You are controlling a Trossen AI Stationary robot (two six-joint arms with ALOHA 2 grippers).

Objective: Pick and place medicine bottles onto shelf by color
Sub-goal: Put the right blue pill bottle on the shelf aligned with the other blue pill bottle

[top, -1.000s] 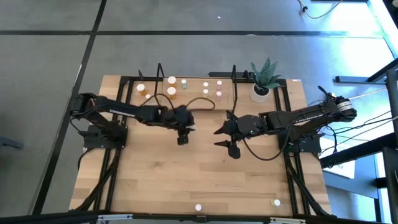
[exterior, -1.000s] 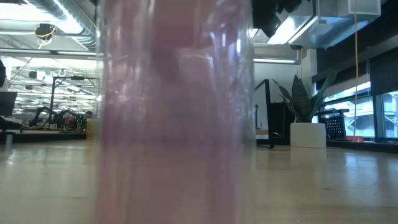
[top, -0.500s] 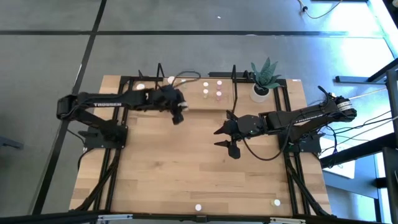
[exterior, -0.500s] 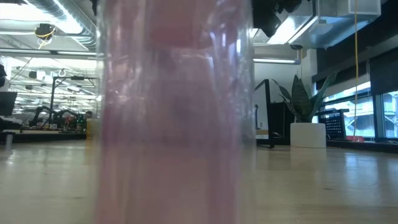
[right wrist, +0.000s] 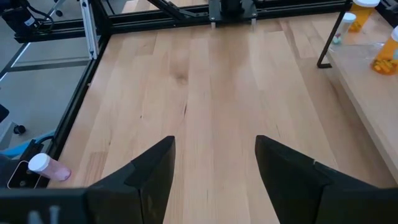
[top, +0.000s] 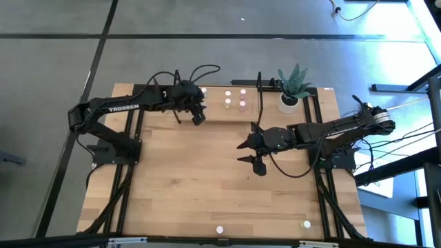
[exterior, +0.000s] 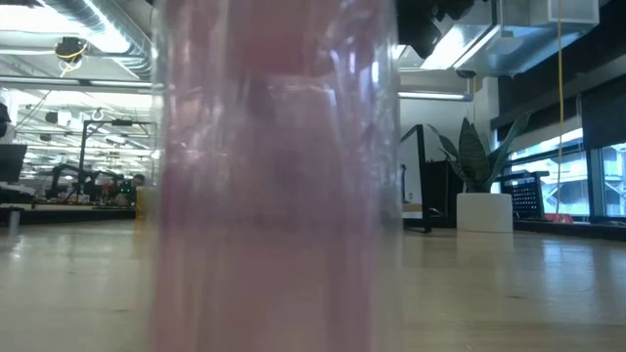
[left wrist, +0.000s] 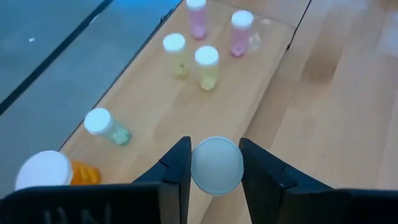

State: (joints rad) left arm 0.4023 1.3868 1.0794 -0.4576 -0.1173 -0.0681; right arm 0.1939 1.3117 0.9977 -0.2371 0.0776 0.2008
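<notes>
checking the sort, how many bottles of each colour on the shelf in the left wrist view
pink bottles: 2
yellowish bottles: 2
green bottle: 1
orange bottle: 1
total: 6, plus the held bottle in the left gripper, colour hidden

Left arm: I see it stretched from its base at the desk's left side toward the far edge, forearm angled across.
Left end effector: it sits at the far end of the reach; in the left wrist view its two dark fingers are closed on a round white cap between them.
Right arm: it reaches in from the right side toward the desk's middle, held high.
Right end effector: fingers spread wide apart, gripping nothing.
</notes>
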